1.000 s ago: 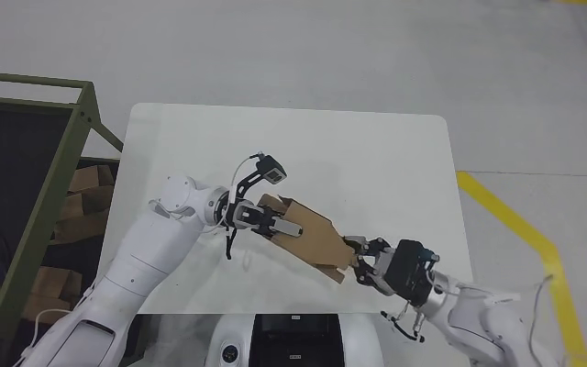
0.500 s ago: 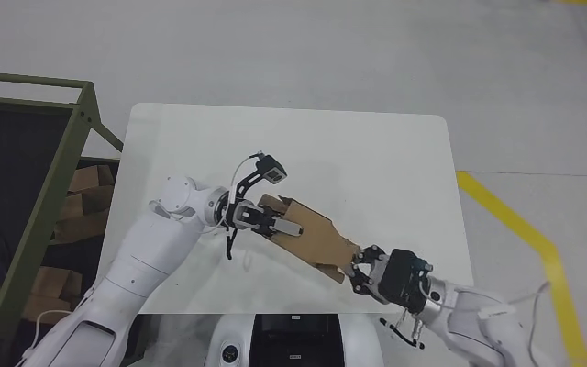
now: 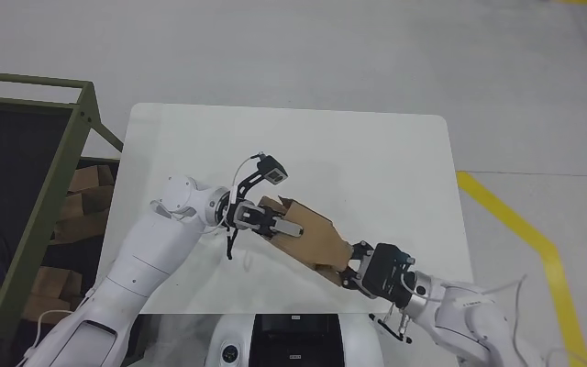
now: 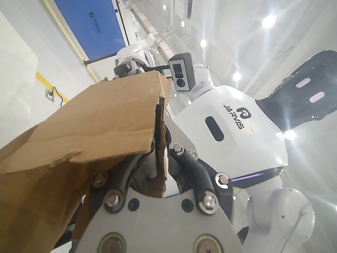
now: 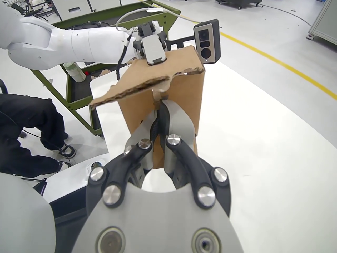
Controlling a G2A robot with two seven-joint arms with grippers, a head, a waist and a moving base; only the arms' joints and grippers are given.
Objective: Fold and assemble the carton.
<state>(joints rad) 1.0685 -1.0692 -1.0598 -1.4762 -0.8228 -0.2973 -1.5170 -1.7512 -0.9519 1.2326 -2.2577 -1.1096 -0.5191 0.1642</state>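
A brown cardboard carton (image 3: pixel 312 236) is held above the white table (image 3: pixel 367 156) between both arms, lying slantwise near the table's front. My left gripper (image 3: pixel 275 223) is shut on the carton's far end; in the left wrist view its fingers (image 4: pixel 184 159) pinch a torn cardboard edge (image 4: pixel 159 138). My right gripper (image 3: pixel 351 266) is shut on the carton's near end, clamping a flap (image 5: pixel 160 98) in the right wrist view. The carton (image 5: pixel 168 93) stands partly opened there, a loose flap sticking out sideways. The left gripper (image 5: pixel 154 53) sits on its far top.
A green metal cart (image 3: pixel 55 156) with flat cardboard pieces (image 3: pixel 78 211) stands left of the table. Yellow floor tape (image 3: pixel 514 229) runs to the right. A person's legs (image 5: pixel 31 132) show beside the cart in the right wrist view.
My right arm has shifted slightly left along the carton's near end. The left arm and carton stay nearly still.
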